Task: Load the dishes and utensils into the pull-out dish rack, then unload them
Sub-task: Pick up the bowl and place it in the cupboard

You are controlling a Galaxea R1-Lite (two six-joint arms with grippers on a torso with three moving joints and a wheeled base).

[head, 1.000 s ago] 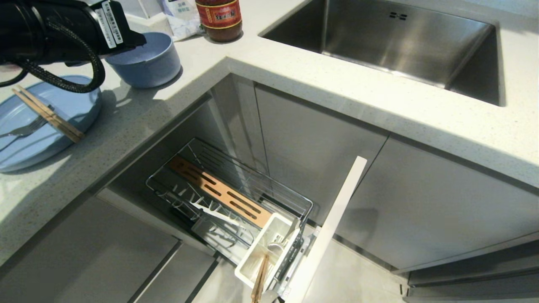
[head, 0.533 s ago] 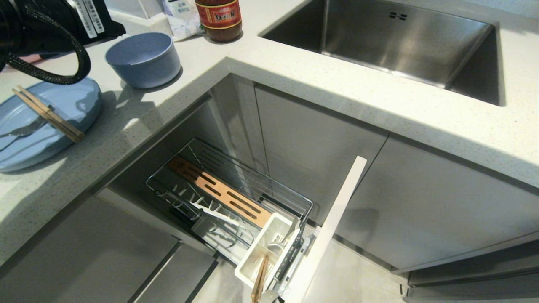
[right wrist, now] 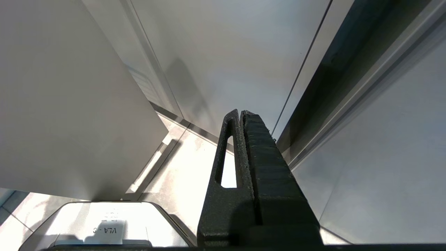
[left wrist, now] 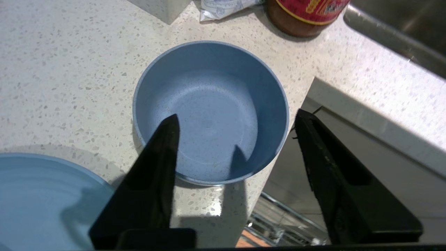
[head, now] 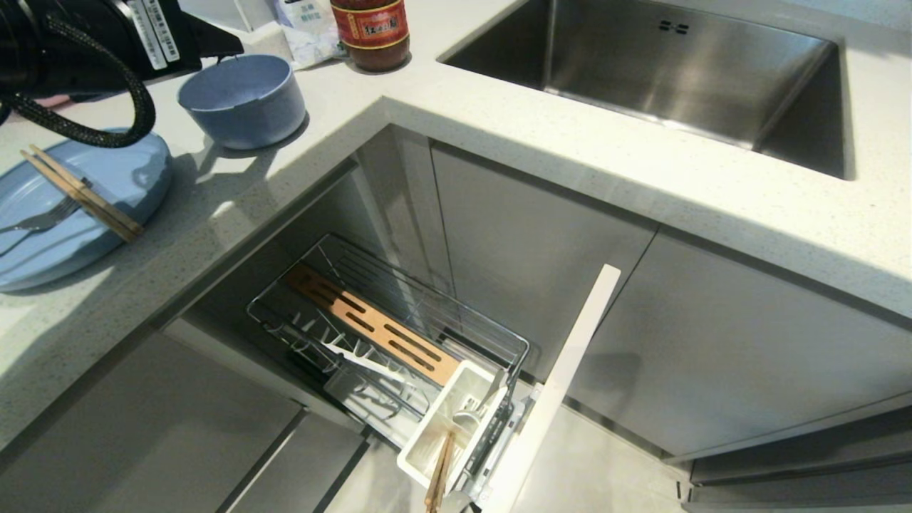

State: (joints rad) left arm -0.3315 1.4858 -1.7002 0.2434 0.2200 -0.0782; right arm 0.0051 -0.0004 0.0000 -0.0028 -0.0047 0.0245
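1. Your left gripper [left wrist: 237, 122] hangs above the small light-blue round plastic-like bowl [left wrist: 210, 111], fingers [left wrist: 167, 139] spread apart and grasping nothing. One finger sits over the bowl's inside and the other beyond its rim, which reads as lining up for a pinch on the wall.
2. That bowl stands upright on the pale speckled stone bench [head: 499, 135], near the edge above the chrome wire pull-out dish rack [head: 388, 335].
3. The wide light-blue round plate [head: 71, 221] lies just beside it, carrying the light-brown wooden chopsticks [head: 82, 194] and the slim silver metal fork [head: 43, 222]; they are not racked.
4. Your right gripper [right wrist: 241, 115] is parked low by the cabinet fronts, fingers pressed together on nothing.
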